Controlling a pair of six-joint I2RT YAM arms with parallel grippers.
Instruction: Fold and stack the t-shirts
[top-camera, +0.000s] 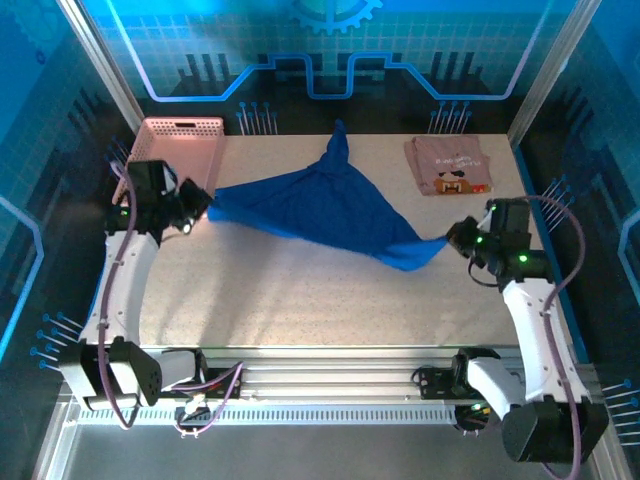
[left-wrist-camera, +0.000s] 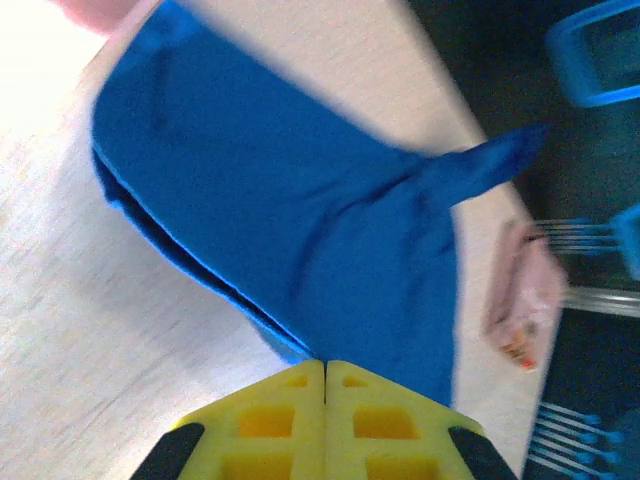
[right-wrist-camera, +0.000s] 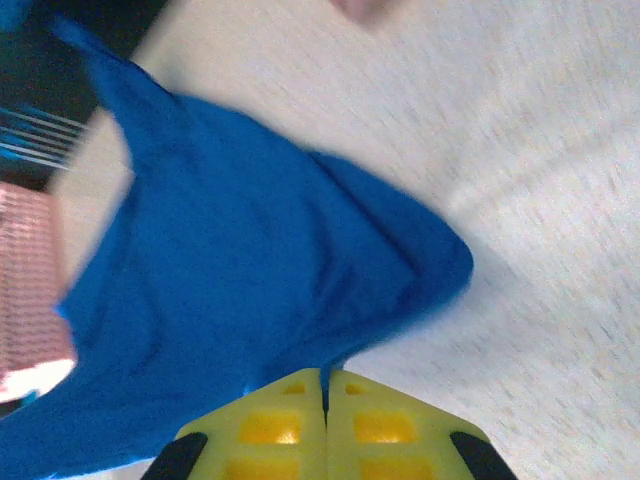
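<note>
White arms, black joints, purplish cables, yellow grid-moulded claws.

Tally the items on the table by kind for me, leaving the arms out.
T-shirts: 2 (royal-blue cloth t-shirt, stretched out; pale pink cloth t-shirt, folded)
Baskets: 1 (pink plastic lattice basket)
Total: 3

A speckled beige tabletop fills the middle of the top view. Across the upper edge, a back panel glows bright blue with a fine grid, circuit-like lines and part of a gear shape. Darker side panels with blue line art stand left and right, framed by slanting aluminium posts. A ribbed metal rail runs along the lower edge.
</note>
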